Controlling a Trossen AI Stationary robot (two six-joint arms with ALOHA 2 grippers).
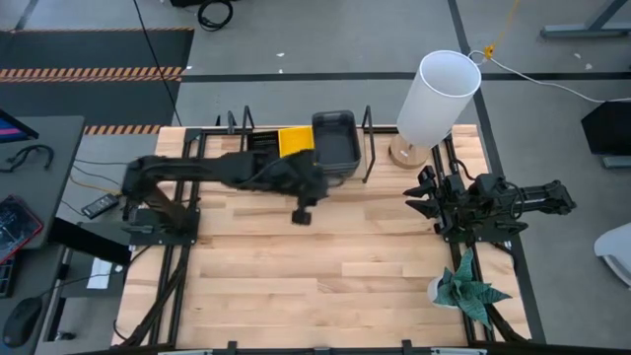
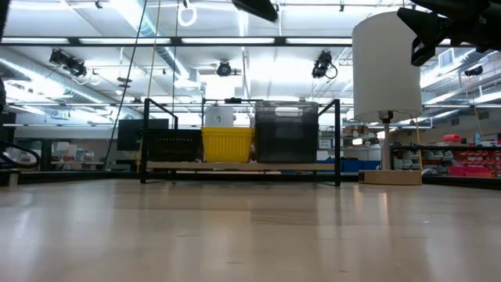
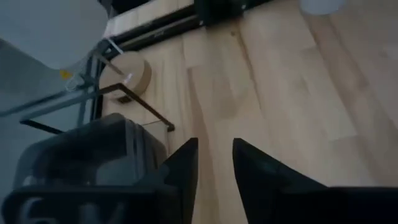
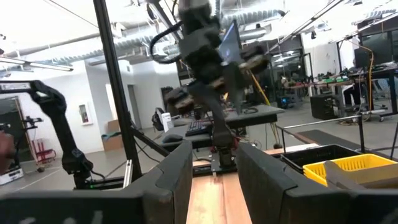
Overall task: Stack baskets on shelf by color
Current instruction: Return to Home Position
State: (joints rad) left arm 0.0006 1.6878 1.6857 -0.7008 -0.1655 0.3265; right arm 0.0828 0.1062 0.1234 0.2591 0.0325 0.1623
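The shelf (image 1: 296, 163) stands along the table's far edge and carries three baskets side by side on its plank (image 2: 235, 166): a black mesh one (image 2: 172, 145), a bright yellow one (image 2: 227, 143) and a taller translucent dark grey one (image 2: 286, 131). My left gripper (image 3: 214, 165) is open and empty. It hovers above the table just in front of the grey basket (image 3: 81, 162), pointing toward the table's right. My right gripper (image 4: 214, 171) is also open and empty, waiting at the table's right side (image 1: 422, 194) and facing the left arm.
A white cylinder lamp (image 1: 434, 99) on a round wooden base (image 3: 127, 73) stands right of the shelf. A small green plant (image 1: 468, 291) sits near the right front corner. Bare wooden tabletop (image 1: 325, 276) lies in front of the shelf.
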